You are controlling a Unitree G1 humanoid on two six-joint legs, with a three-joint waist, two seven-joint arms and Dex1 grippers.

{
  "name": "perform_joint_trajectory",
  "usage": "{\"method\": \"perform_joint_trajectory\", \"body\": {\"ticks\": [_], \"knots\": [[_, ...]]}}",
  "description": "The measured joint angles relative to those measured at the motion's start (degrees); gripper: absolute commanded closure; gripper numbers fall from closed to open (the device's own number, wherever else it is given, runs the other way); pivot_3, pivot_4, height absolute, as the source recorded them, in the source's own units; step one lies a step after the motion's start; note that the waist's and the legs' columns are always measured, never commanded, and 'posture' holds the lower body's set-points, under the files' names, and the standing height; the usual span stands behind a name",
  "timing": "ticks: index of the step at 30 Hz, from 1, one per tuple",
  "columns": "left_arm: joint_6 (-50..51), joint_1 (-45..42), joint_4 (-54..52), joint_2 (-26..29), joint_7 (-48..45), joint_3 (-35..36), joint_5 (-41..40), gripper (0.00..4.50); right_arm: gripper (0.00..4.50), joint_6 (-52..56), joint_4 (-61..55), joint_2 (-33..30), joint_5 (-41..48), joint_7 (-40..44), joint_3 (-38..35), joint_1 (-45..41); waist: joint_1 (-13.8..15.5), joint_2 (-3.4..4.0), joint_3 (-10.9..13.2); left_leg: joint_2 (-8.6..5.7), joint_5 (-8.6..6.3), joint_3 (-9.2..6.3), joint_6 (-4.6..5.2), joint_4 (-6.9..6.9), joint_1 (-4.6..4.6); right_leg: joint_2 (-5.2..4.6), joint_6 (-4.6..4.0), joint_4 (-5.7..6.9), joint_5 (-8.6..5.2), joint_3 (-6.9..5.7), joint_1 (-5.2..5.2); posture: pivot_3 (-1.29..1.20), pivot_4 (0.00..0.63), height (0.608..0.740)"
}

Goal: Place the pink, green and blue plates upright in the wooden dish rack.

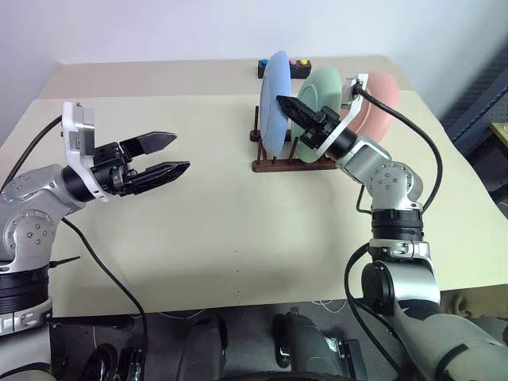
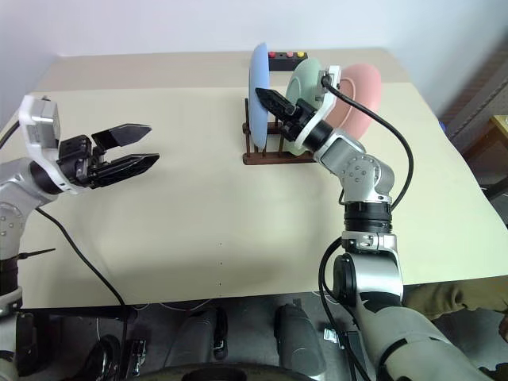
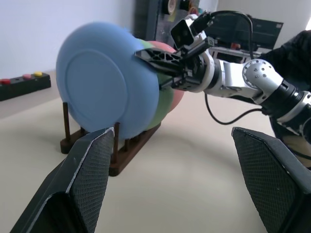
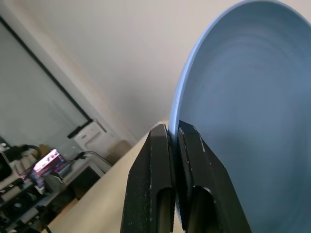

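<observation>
The wooden dish rack (image 1: 279,165) stands on the far side of the table, right of centre. Three plates stand upright in it: the blue plate (image 1: 274,99) at the left, the green plate (image 1: 319,97) in the middle and the pink plate (image 1: 381,107) at the right. My right gripper (image 1: 281,101) reaches over the rack from the right and is shut on the blue plate's rim (image 4: 181,104), which sits between its fingertips (image 4: 158,138). My left gripper (image 1: 173,154) hovers open and empty above the table, well to the left of the rack.
A small black box with coloured buttons (image 1: 300,67) lies behind the rack near the table's far edge. The beige table (image 1: 238,230) spreads bare between my left gripper and the rack. The right arm's cable (image 1: 421,135) loops over the pink plate.
</observation>
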Motion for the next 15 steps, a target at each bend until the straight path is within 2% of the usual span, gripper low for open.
{"method": "perform_joint_trajectory", "body": {"ticks": [15], "knots": [[-0.5,0.0,-0.1,-0.5,0.8,0.0,0.3,0.53,4.50,0.1,0.0,0.7,-0.8,-0.9,0.5,1.5,0.0,0.00,0.0,0.00,0.00,0.02,0.00,0.00,0.00,0.00,0.00,0.00,0.00,0.02,-0.01,0.00,0.150,0.740]]}}
